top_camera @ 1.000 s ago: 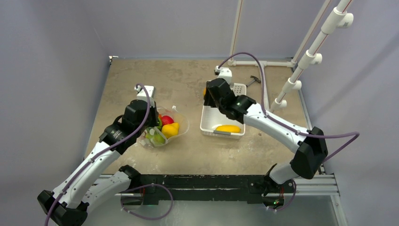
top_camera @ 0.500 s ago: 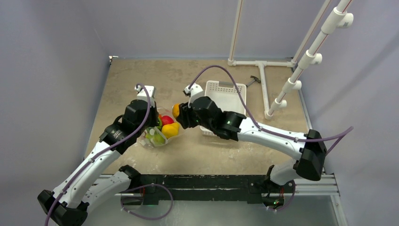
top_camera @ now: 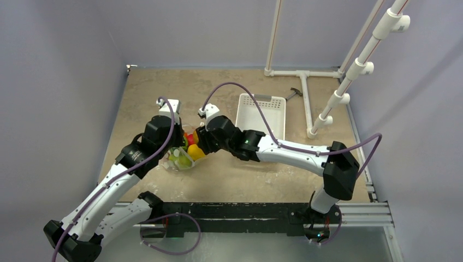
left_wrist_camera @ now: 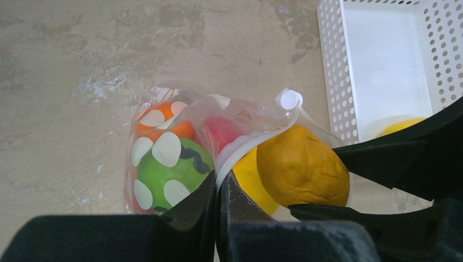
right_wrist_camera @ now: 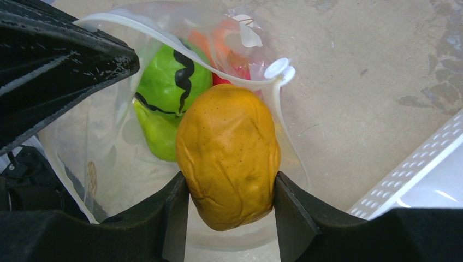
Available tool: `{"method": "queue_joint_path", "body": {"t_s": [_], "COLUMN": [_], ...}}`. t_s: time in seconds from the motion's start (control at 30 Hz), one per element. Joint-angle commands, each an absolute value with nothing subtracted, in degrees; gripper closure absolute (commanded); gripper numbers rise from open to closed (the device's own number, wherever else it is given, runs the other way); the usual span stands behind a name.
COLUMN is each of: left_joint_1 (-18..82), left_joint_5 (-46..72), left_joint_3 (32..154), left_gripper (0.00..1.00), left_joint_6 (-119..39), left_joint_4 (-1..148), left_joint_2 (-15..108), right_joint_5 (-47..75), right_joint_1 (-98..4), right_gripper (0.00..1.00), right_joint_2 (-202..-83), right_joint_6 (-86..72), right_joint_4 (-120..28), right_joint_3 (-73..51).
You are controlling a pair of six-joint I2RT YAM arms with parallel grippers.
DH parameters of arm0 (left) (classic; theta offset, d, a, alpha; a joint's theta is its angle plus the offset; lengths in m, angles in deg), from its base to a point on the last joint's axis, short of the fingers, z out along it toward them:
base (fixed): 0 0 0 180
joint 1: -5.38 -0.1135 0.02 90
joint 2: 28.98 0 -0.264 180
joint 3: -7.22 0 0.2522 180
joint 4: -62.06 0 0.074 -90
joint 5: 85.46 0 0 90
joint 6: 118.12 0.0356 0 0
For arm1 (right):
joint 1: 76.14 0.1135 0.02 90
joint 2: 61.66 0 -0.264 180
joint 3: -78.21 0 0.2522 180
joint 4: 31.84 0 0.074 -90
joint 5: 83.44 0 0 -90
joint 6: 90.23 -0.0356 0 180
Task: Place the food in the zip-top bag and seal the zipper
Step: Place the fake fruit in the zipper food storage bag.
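Note:
The clear zip-top bag (top_camera: 185, 152) lies on the table left of centre and holds a dark-striped green fruit (left_wrist_camera: 169, 169), a red one (left_wrist_camera: 224, 131), an orange one and a yellow one (left_wrist_camera: 248, 177). My left gripper (left_wrist_camera: 220, 183) is shut on the zipper strip (left_wrist_camera: 245, 147) at the bag's mouth and holds it up. My right gripper (right_wrist_camera: 230, 185) is shut on an orange-yellow fruit (right_wrist_camera: 229, 153) and holds it in the open mouth, above the yellow fruit. The white slider tab (right_wrist_camera: 278, 70) sits at the end of the strip.
The white slotted basket (top_camera: 262, 109) stands right of the bag, partly under my right arm; a yellow fruit (left_wrist_camera: 401, 125) lies in it. A white pipe frame (top_camera: 306, 93) and a small dark tool (top_camera: 294, 94) are at the back right.
My right gripper has carried the orange-yellow fruit from the basket leftwards to the bag's open mouth. The left arm has kept its hold and place.

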State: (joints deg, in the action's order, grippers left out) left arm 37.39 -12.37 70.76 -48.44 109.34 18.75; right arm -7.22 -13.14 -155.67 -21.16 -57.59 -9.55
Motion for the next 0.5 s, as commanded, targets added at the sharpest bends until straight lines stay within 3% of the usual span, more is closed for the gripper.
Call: {"method": "queue_joint_path", "body": {"t_s": [0.0, 0.07, 0.47], "left_joint_1": [37.1, 37.2, 37.2], "left_joint_5": [-12.4, -12.3, -12.1], "left_joint_3": [70.7, 70.8, 70.6], "left_gripper": [1.0, 1.0, 1.0], "left_joint_6": [-47.5, -47.5, -47.5], "left_joint_4": [107.5, 107.4, 107.4], "left_joint_2": [18.3, 18.3, 18.4], "right_joint_5": [-7.0, -7.2, -11.7], "right_joint_1": [-12.7, -12.6, -12.5], "right_gripper": [0.79, 0.73, 0.15], "right_joint_2": [-156.8, -157.8, -162.7], "right_joint_6": [-19.7, -19.7, -22.8], "right_joint_4": [-54.8, -54.3, -53.5], "right_joint_3": [-13.6, -14.2, -18.2]}}
